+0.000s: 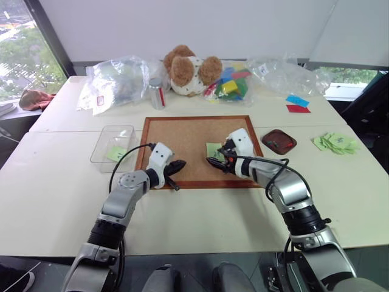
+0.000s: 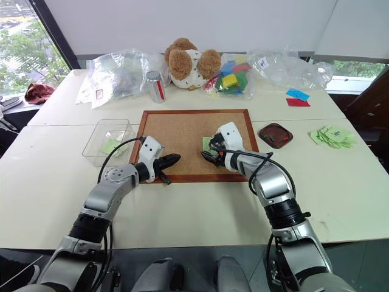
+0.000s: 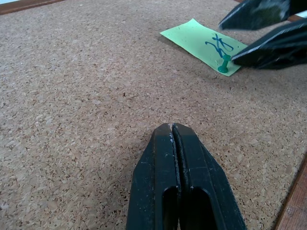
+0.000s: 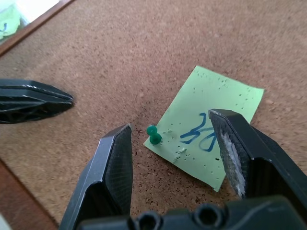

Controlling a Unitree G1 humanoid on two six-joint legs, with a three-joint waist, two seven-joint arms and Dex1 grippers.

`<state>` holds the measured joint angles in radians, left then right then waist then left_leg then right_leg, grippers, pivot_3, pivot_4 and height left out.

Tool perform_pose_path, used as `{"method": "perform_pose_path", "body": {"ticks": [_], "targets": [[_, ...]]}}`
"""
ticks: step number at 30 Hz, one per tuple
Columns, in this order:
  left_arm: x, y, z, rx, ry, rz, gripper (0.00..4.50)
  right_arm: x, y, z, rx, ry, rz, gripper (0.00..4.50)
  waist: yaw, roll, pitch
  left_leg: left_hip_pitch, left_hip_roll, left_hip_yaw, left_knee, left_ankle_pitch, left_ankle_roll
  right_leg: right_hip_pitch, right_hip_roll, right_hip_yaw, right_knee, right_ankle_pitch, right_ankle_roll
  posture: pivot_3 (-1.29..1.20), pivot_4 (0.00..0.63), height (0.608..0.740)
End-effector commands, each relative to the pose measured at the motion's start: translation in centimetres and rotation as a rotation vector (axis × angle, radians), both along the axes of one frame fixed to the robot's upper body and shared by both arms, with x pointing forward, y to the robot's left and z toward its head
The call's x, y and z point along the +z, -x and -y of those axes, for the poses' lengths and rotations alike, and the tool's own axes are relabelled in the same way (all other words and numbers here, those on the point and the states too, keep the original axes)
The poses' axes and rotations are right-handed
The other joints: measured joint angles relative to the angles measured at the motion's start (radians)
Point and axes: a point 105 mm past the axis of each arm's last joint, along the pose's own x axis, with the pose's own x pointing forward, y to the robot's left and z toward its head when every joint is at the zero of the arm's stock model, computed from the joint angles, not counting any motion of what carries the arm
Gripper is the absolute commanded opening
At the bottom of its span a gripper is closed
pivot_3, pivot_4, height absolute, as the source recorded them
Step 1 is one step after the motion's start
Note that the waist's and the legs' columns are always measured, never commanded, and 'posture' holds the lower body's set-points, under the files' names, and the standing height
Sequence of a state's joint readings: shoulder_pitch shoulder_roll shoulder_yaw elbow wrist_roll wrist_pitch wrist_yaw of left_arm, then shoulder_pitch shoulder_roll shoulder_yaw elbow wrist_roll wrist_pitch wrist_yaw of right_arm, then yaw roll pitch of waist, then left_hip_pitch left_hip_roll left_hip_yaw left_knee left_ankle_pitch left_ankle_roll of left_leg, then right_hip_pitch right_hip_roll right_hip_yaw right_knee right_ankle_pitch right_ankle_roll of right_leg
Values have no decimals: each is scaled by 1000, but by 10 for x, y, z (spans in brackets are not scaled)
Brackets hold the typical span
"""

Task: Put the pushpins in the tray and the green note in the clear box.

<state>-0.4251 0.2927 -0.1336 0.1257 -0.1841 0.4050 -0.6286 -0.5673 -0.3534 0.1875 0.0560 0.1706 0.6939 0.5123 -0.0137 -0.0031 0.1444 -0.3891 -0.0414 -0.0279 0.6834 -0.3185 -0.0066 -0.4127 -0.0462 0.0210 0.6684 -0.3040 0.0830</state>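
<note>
A green pushpin (image 4: 153,135) stands in one corner of the green note (image 4: 211,120), which lies flat on the corkboard (image 1: 182,137) and bears a blue scribble. My right gripper (image 4: 170,122) hangs open just over them, one finger on either side of the pin and the note's near edge, touching neither. My left gripper (image 1: 181,163) is shut and empty, low over the cork a short way left of the note. The dark red-brown tray (image 1: 292,145) sits right of the board. The clear box (image 1: 103,143) sits left of it, with another green slip (image 1: 115,153) inside.
Along the table's far edge are a teddy bear (image 1: 188,70), a metal can (image 1: 157,92), clear plastic bags (image 1: 115,79) and coloured blocks (image 1: 231,85). Blue and red paper pieces (image 1: 296,104) and a heap of pale green slips (image 1: 334,143) lie at the right.
</note>
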Motion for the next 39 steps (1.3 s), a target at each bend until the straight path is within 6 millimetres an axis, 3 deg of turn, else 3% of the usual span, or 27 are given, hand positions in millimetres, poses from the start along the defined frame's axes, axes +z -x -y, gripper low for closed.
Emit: {"method": "perform_pose_path", "body": {"ticks": [1,8,11,15,20,28,34,39], "targets": [[-21,8,-2,3,-31,-75,0,11,-3,-7,28,-5,53,2752,0,0,0,0,0,0,0,0,0,0,0,0,0,0,0,0,150,740],[-21,9,-2,6,-31,-75,0,10,-3,-9,40,3,59,2752,0,0,0,0,0,0,0,0,0,0,0,0,0,0,0,0,150,740],[-21,9,-3,7,-31,-75,0,10,-2,-9,42,3,64,2028,0,0,0,0,0,0,0,0,0,0,0,0,0,0,0,0,150,740],[-22,9,-3,8,-32,-76,0,14,-3,-10,47,-2,74,102,0,0,0,0,0,0,0,0,0,0,0,0,0,0,0,0,150,740],[-22,9,-2,9,-30,-78,0,18,-3,-9,47,-8,79,43,0,0,0,0,0,0,0,0,0,0,0,0,0,0,0,0,150,740],[-27,11,-2,5,-35,-94,0,52,0,-4,40,-45,131,43,0,0,0,0,0,0,0,0,0,0,0,0,-1,0,0,0,150,740],[-27,9,-1,6,-31,-97,0,65,4,-1,42,-32,158,43,0,0,0,0,0,0,0,0,0,0,0,0,-1,0,0,0,150,740],[1,-4,0,32,97,-80,0,74,14,0,76,-5,179,43,5,0,0,0,0,0,0,0,0,1,0,0,-1,0,0,0,150,740]]}}
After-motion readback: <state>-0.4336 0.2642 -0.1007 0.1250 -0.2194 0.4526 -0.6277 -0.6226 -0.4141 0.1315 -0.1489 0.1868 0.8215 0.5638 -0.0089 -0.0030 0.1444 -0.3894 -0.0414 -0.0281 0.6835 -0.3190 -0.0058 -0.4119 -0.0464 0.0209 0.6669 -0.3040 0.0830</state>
